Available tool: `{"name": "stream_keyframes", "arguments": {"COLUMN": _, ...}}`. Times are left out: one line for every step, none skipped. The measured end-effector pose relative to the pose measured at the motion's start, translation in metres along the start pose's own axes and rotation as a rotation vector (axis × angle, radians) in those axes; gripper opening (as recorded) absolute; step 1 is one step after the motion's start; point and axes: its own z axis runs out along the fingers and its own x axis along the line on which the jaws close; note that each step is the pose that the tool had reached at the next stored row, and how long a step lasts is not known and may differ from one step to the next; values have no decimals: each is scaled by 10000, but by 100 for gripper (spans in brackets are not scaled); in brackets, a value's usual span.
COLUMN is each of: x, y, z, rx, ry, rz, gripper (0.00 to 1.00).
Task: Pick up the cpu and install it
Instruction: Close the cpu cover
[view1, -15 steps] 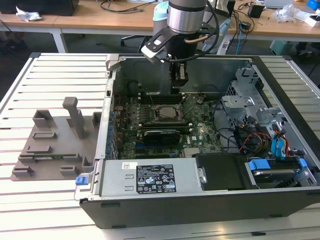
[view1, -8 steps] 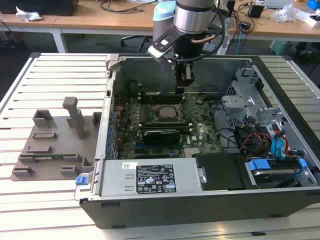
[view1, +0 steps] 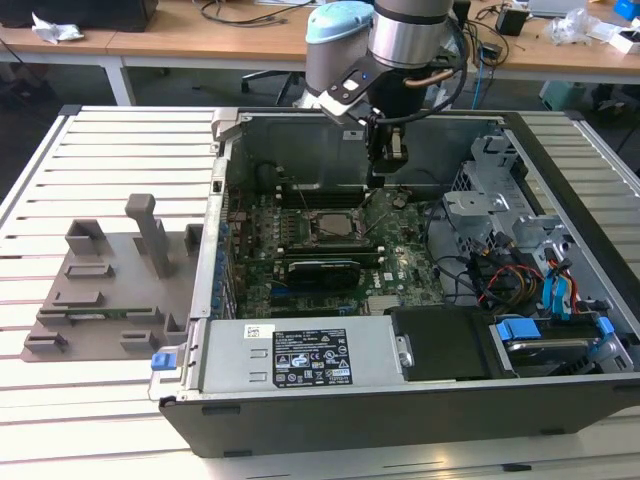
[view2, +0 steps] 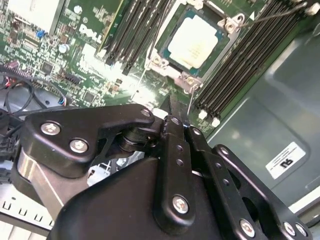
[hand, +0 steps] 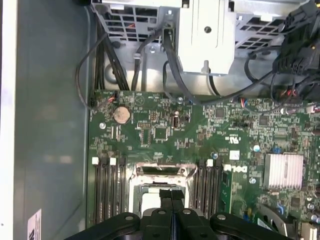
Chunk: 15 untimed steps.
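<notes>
The cpu (view2: 197, 42), a pale silver square with a thin tan edge, lies flat in the socket frame (view2: 231, 24) on the green motherboard (view1: 400, 265) inside the open computer case. In the exterior view the cpu (view1: 337, 222) sits just to the exterior view's left of and below my gripper (view1: 378, 180). The gripper (view2: 176, 111) hangs a little above the board beside the socket, apart from the chip. Its two black fingers (hand: 171, 194) are pressed together with nothing between them. The fingers hide part of the cpu (hand: 146, 197) in the first wrist view.
Memory slots (view2: 240, 65) flank the socket on both sides. A long black card (view1: 322, 268) lies nearer the power supply (view1: 300, 360). Drive cage (view1: 500, 205) and cables (view1: 500, 280) fill the exterior view's right. A grey fixture tray (view1: 100, 290) sits outside the case.
</notes>
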Motion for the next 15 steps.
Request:
{"name": "stream_keyframes", "arguments": {"x": -1, "y": 21, "z": 0, "rx": 1, "ry": 0, "rz": -1, "gripper": 11}}
{"name": "stream_keyframes", "arguments": {"x": -1, "y": 37, "z": -1, "rx": 2, "ry": 0, "rz": 0, "gripper": 11}}
{"name": "stream_keyframes", "arguments": {"x": -2, "y": 53, "z": -1, "rx": 4, "ry": 0, "rz": 0, "gripper": 11}}
{"name": "stream_keyframes", "arguments": {"x": -3, "y": 82, "z": -1, "rx": 8, "ry": 1, "rz": 0, "gripper": 11}}
{"name": "stream_keyframes", "arguments": {"x": -3, "y": 118, "z": 0, "rx": 15, "ry": 1, "rz": -2, "gripper": 11}}
{"name": "stream_keyframes", "arguments": {"x": -3, "y": 149, "z": 3, "rx": 25, "ry": 0, "rz": -1, "gripper": 11}}
{"name": "stream_keyframes", "arguments": {"x": -3, "y": 160, "z": 9, "rx": 29, "ry": 0, "rz": -1, "gripper": 11}}
{"name": "stream_keyframes", "arguments": {"x": -3, "y": 173, "z": 19, "rx": 34, "ry": 1, "rz": -2, "gripper": 11}}
{"name": "stream_keyframes", "arguments": {"x": -3, "y": 195, "z": 30, "rx": 40, "ry": 0, "rz": -3, "gripper": 11}}
{"name": "stream_keyframes", "arguments": {"x": 0, "y": 235, "z": 50, "rx": 52, "ry": 2, "rz": -2, "gripper": 11}}
{"name": "stream_keyframes", "arguments": {"x": 2, "y": 255, "z": 61, "rx": 57, "ry": 1, "rz": -3, "gripper": 11}}
{"name": "stream_keyframes", "arguments": {"x": 5, "y": 278, "z": 72, "rx": 63, "ry": 0, "rz": -5, "gripper": 11}}
{"name": "stream_keyframes", "arguments": {"x": 12, "y": 325, "z": 107, "rx": 80, "ry": -2, "rz": -8, "gripper": 11}}
{"name": "stream_keyframes", "arguments": {"x": 18, "y": 358, "z": 139, "rx": 92, "ry": -3, "rz": -11, "gripper": 11}}
{"name": "stream_keyframes", "arguments": {"x": 22, "y": 381, "z": 168, "rx": 102, "ry": -4, "rz": -14, "gripper": 11}}
